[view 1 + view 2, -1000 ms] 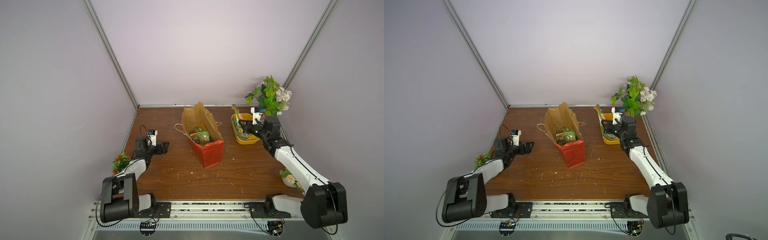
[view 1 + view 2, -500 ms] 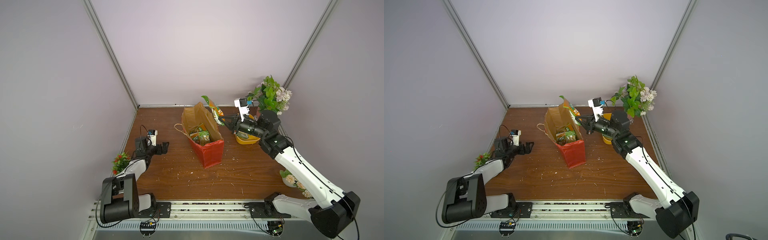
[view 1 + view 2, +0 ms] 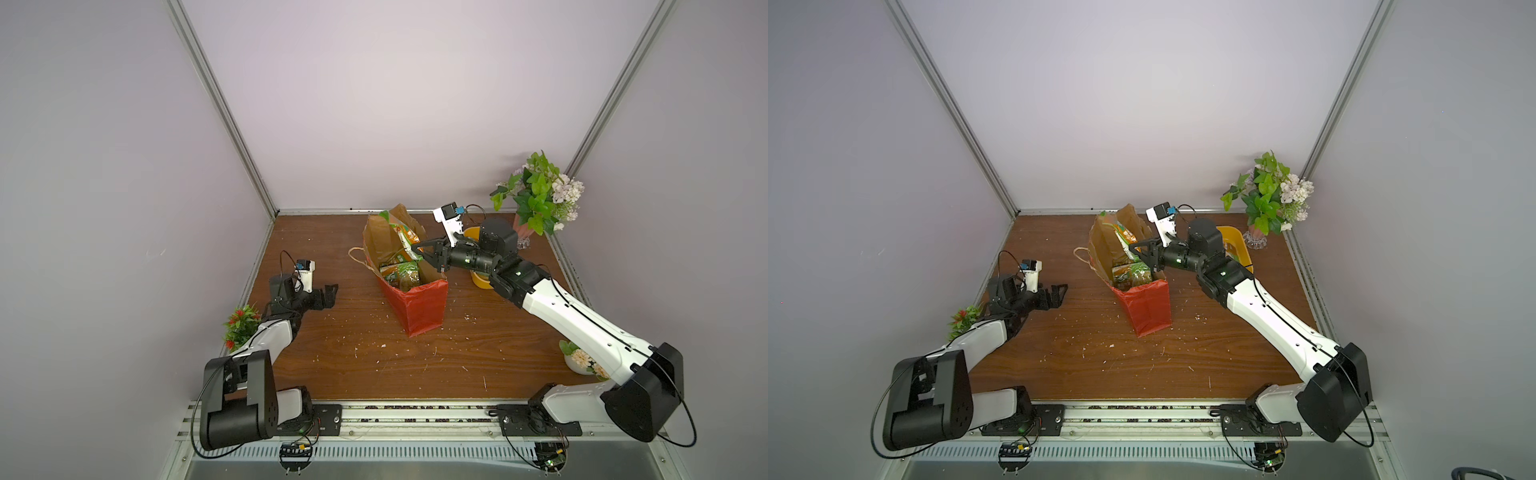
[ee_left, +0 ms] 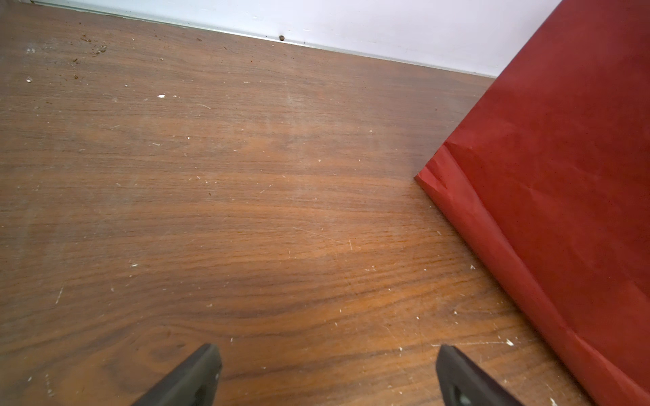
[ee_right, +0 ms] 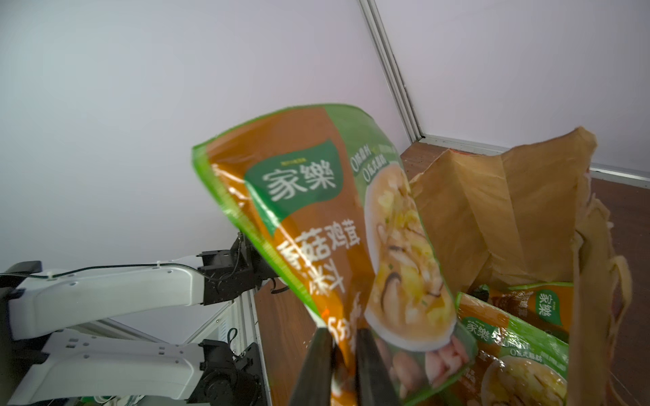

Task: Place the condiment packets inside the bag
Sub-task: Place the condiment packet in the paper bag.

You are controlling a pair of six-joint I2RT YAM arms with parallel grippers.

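Observation:
The red bag [image 3: 419,307] [image 3: 1148,307] stands open mid-table, its brown inside [image 5: 492,211] showing. My right gripper [image 3: 417,250] [image 3: 1136,251] [image 5: 344,337] reaches over the bag's mouth. Its jaws stand a narrow gap apart, with the lower edge of a green and orange condiment packet [image 3: 402,236] [image 3: 1125,237] [image 5: 316,211] between them. That packet stands upright, not yet inside the bag. More packets [image 3: 401,274] [image 5: 510,351] lie in the bag. My left gripper [image 3: 330,291] [image 4: 327,355] rests open and empty to the bag's left, near its red side [image 4: 562,175].
A yellow tub [image 3: 482,278] [image 3: 1235,245] sits behind my right arm. A flower vase [image 3: 536,199] stands in the back right corner. A small red plant [image 3: 241,328] is at the left edge, and a white flower pot [image 3: 582,361] at the right.
My right arm swung from the yellow tub to the bag carrying the packet, which now is held higher, over the bag's mouth. The left arm has not moved.

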